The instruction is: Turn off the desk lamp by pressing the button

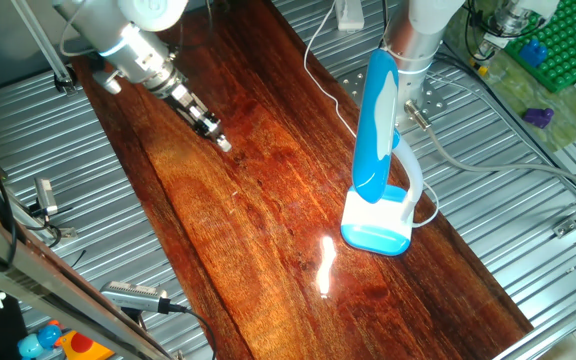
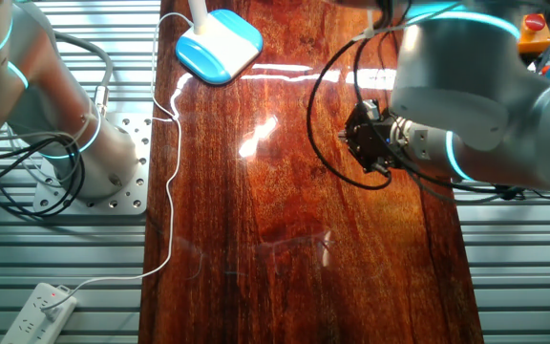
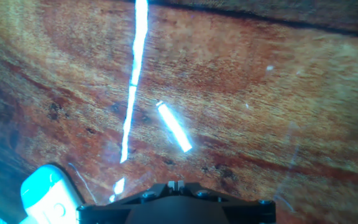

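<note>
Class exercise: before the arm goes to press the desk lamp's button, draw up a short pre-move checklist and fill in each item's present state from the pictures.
1. Desk lamp standing upright on the wooden table: ok.
2. Hand already over the lamp's base: not ok; it hangs well apart from it.
3. Path across the table to the base free of objects: ok.
4. Button located: cannot tell; too small to confirm.
5. Fingers shut for pressing: cannot tell.
6. White cord out of the path: ok; it runs along the table's edge.

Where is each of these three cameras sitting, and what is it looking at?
One fixed view: high at one side, looking down at the desk lamp; arm and hand show.
The other fixed view: above the opposite side; arm shows.
Hand view: on the hand, facing the table.
All three share the lamp's base.
</note>
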Motion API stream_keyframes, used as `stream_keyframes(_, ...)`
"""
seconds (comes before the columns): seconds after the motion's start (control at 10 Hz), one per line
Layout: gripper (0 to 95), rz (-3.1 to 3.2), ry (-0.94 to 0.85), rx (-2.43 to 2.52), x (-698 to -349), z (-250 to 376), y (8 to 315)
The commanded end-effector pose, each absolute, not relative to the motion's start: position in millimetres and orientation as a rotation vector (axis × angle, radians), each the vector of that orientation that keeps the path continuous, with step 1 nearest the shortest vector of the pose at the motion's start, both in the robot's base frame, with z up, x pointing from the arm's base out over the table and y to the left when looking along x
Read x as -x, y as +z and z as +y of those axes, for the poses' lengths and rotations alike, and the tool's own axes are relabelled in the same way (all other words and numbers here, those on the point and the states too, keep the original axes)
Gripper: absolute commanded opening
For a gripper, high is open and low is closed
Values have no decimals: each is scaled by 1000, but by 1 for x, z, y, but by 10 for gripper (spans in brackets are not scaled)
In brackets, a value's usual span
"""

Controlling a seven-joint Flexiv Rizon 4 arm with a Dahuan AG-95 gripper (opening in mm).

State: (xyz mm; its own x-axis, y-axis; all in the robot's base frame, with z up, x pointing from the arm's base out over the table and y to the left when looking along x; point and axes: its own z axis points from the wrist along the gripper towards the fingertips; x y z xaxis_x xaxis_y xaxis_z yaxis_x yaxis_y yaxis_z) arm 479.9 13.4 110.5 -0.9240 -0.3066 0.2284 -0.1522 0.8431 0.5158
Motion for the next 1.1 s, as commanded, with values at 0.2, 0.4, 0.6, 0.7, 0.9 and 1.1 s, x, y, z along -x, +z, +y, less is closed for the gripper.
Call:
stream_keyframes(0.2,0,-2732,-682,-263,-453,54,118)
stream_keyframes(0.4,0,-2733,-682,-228,-441,75,115)
stream_keyframes(0.6,0,-2722,-689,-221,-436,96,107)
stream_keyframes(0.7,0,-2706,-696,-206,-436,103,103)
stream_keyframes(0.9,0,-2648,-708,-168,-435,118,95)
stream_keyframes(1.1,0,-2625,-731,-109,-430,134,86)
